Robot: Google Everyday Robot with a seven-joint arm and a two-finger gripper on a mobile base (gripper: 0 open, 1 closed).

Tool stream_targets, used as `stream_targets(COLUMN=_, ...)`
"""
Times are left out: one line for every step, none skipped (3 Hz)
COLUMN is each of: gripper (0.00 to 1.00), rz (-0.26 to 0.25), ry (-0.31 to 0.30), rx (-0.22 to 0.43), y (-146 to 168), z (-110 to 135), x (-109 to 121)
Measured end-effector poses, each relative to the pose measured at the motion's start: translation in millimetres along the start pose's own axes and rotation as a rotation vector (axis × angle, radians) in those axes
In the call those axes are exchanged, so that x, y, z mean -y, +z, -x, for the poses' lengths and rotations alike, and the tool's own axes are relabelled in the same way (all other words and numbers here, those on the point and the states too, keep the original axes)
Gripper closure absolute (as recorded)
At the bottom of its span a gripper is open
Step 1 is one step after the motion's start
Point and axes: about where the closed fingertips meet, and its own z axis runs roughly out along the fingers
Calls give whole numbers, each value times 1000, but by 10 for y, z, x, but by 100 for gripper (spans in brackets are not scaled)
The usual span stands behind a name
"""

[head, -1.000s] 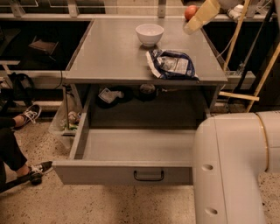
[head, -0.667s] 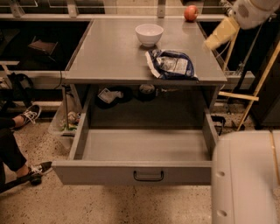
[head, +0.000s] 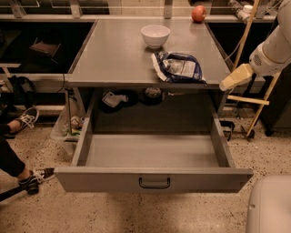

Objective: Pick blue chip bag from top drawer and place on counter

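The blue chip bag (head: pixel 178 67) lies flat on the counter (head: pixel 118 54) near its front right edge, its white label panel facing up. The top drawer (head: pixel 152 157) is pulled fully out below, with a dark wire handle (head: pixel 154 183) at the middle of its front; its floor is bare. My gripper (head: pixel 235 78) hangs off the counter's right edge, to the right of the bag and apart from it, with the white arm (head: pixel 273 48) rising behind it. It holds nothing.
A white bowl (head: pixel 155 36) stands on the counter behind the bag, and a red apple (head: pixel 198 13) at the far right. A pale packet (head: pixel 114 98) lies in the dark space behind the drawer. A person's shoes (head: pixel 28 119) are at the left. Wooden poles (head: pixel 261 102) stand at the right.
My arm has swung right and down, from above the counter's far right corner to beside its front right edge. The bag has stayed on the counter.
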Motion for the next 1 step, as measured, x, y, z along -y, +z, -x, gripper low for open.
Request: stream_targets(gripper=0, rz=0, ry=0, rx=0, y=0, z=0, x=0)
